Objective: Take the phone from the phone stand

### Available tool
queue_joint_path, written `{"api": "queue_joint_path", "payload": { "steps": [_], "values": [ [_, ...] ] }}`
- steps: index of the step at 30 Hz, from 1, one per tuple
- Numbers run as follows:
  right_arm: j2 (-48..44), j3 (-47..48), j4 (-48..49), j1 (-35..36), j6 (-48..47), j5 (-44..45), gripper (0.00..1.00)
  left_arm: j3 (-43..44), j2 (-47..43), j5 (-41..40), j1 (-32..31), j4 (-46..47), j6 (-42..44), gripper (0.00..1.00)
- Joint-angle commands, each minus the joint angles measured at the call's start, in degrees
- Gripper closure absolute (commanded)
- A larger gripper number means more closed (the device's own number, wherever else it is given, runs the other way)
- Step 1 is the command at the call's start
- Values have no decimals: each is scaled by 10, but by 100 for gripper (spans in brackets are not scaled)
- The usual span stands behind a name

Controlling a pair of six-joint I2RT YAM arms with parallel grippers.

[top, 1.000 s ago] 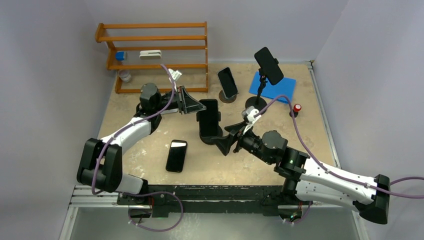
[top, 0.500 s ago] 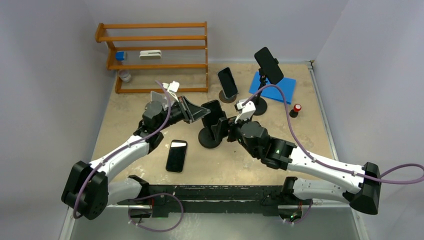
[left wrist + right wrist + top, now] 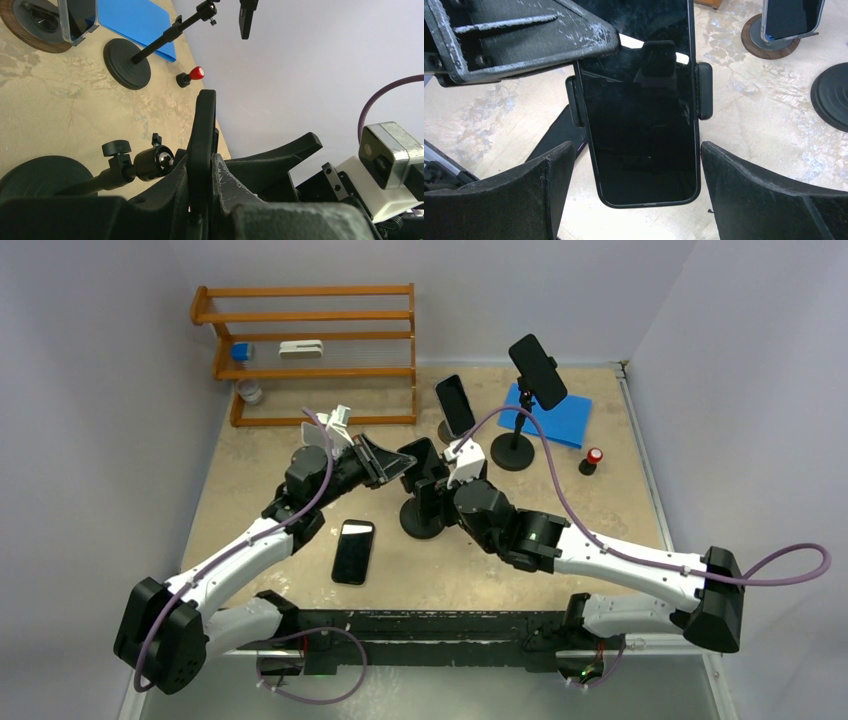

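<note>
1. Top view: since a second ago, the right arm has swung in toward the middle of the tabletop [image 3: 260,470]. We see the right gripper [image 3: 432,498] at the phone [image 3: 420,460], which sits in the phone stand [image 3: 415,522].
2. Left wrist view: we find the left gripper [image 3: 202,175] clamped on the phone's thin edge.
3. Right wrist view: the right gripper's fingers spread wide either side of the phone's lower end, apart from it. The stand's clamp arms hold the phone's sides.

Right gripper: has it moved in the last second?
Yes. The right gripper went left and toward the wooden rack, now straddling the clamped phone with jaws open.
</note>
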Motion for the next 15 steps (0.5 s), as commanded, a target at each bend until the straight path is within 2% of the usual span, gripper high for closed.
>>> {"api": "queue_joint_path", "payload": {
  "steps": [1, 10, 15],
  "values": [
    [13, 48, -9, 2, -18, 13, 4, 20, -2, -46, 0, -52, 9, 100],
    [38, 57, -46, -3, -42, -17, 9, 20, 1, -36, -1, -48, 11, 100],
    [36, 59, -45, -30, -57, -53, 13, 20, 2, -28, -1, -44, 12, 100]
  ]
}}
